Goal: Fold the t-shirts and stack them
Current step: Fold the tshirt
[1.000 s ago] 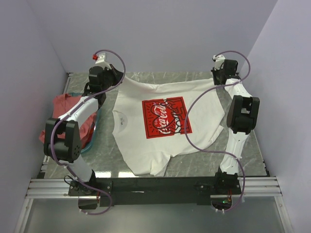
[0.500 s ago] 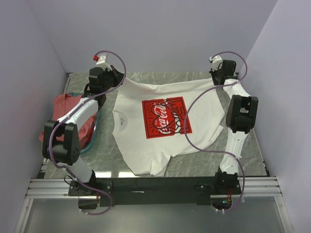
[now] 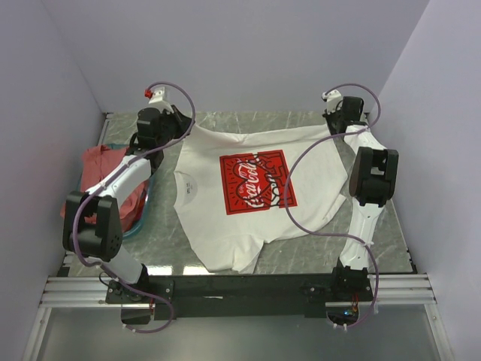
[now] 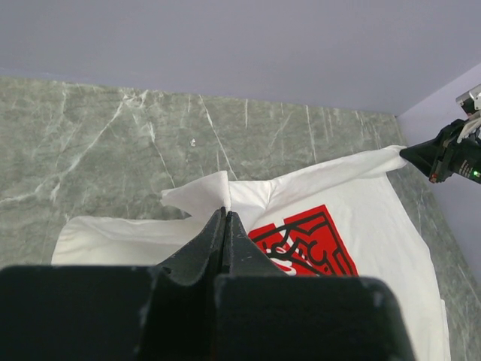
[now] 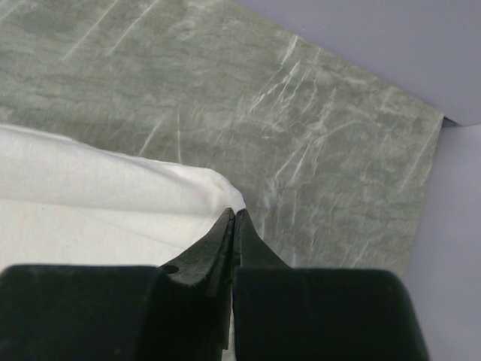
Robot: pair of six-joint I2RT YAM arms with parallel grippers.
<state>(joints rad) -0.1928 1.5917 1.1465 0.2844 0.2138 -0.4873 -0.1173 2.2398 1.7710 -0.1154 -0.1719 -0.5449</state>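
Spreading the white t-shirt [image 3: 225,226] flat seems to be the step in hand. From above it lies print-up on the table [image 3: 301,259], its two far corners pinched by the left jaws and the right jaws, with the edge between them drawn straight. The salmon-red t-shirt [image 3: 94,162] lies over the teal basket [image 3: 141,218] at the left.

At the left wrist, the jaws are closed on a peaked corner of the white cloth.

At the right wrist, the jaws are closed on the other corner, and the cloth trails leftward.

Next, probably, the edge must be laid down smooth and let go before any fold.
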